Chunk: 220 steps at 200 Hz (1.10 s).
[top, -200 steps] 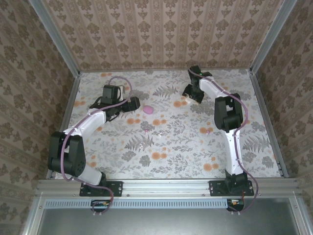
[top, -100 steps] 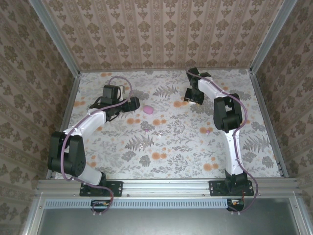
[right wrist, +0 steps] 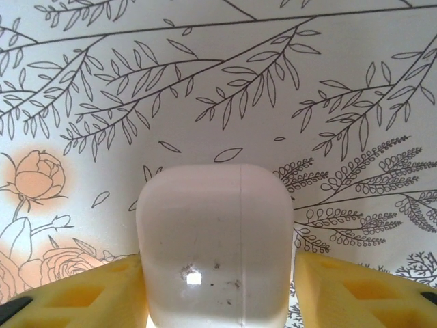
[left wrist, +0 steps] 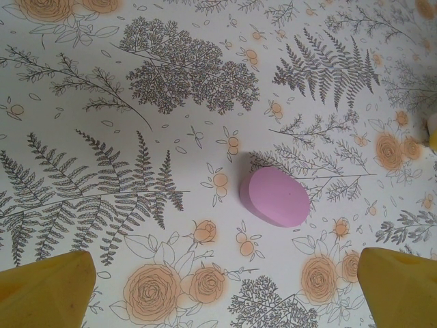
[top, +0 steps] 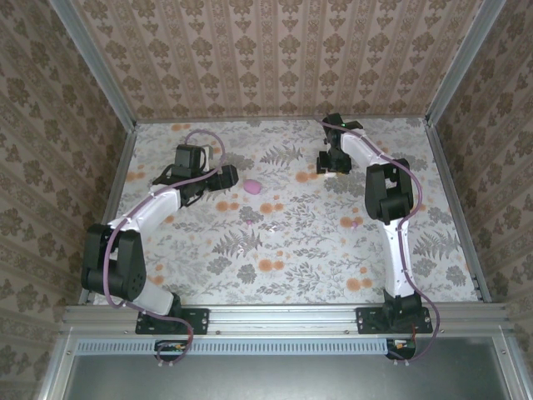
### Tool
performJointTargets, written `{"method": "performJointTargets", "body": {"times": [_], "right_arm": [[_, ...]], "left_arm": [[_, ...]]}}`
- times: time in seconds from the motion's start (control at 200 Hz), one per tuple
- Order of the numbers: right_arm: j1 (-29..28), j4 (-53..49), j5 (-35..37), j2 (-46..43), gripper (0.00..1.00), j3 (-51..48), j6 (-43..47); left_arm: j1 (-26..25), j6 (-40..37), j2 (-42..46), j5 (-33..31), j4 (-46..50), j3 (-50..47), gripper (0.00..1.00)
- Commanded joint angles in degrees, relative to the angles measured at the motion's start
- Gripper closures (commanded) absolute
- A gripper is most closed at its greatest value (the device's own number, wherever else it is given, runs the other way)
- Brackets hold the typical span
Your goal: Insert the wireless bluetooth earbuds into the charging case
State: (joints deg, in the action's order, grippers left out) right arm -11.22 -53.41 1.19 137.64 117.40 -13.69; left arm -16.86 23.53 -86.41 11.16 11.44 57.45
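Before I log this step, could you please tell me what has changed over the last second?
The right tool has settled over the white rounded piece, which showed beside it a second ago. Its fingers have narrowed and now flank the piece on both sides, though a firm grip is not yet certain. The left tool, wide open, and the pink charging case lying ahead of it stayed where they were.

Your table (top: pixel 283 242) is covered by a pale cloth printed with grey ferns and orange roses. The pink oval charging case (left wrist: pixel 274 197) lies flat on it, closed, left of centre toward the far side. A white rounded piece (right wrist: pixel 215 242) rests on the cloth further right, well apart.
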Motion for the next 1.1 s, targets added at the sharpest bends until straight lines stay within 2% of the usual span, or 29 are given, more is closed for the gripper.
{"method": "performJointTargets", "body": {"times": [0.0, 0.16, 0.255, 0.55, 0.81, 1.095], "right_arm": [[0.1, -2.3, -0.8, 1.6, 0.44, 1.2, 2.9], [0.1, -0.4, -1.2, 0.1, 0.5, -0.7, 3.6], [0.1, 4.2, -3.4, -3.2, 0.52, -4.6, 4.7], [-2.0, 16.9, -6.8, -19.7, 0.54, -19.2, 10.7], [-10.5, 32.2, -10.3, -41.5, 0.55, -39.2, 22.7], [-19.9, 41.7, -10.9, -55.8, 0.55, -51.2, 37.3]], "left_arm": [[-0.2, -1.1, 0.7, 0.3, 2.0, 1.2, 0.0], [-0.4, -1.0, 1.1, 0.9, 2.4, 1.6, 0.01], [-0.4, -0.8, 1.2, 1.5, 3.1, 2.6, 0.01], [-1.8, 0.1, 2.2, 4.6, 4.4, 6.2, 0.05], [-4.0, 1.5, 3.2, 16.0, 3.1, 8.3, 0.09], [-7.7, 3.8, 2.9, 29.3, -1.0, 10.4, 0.16]]}}
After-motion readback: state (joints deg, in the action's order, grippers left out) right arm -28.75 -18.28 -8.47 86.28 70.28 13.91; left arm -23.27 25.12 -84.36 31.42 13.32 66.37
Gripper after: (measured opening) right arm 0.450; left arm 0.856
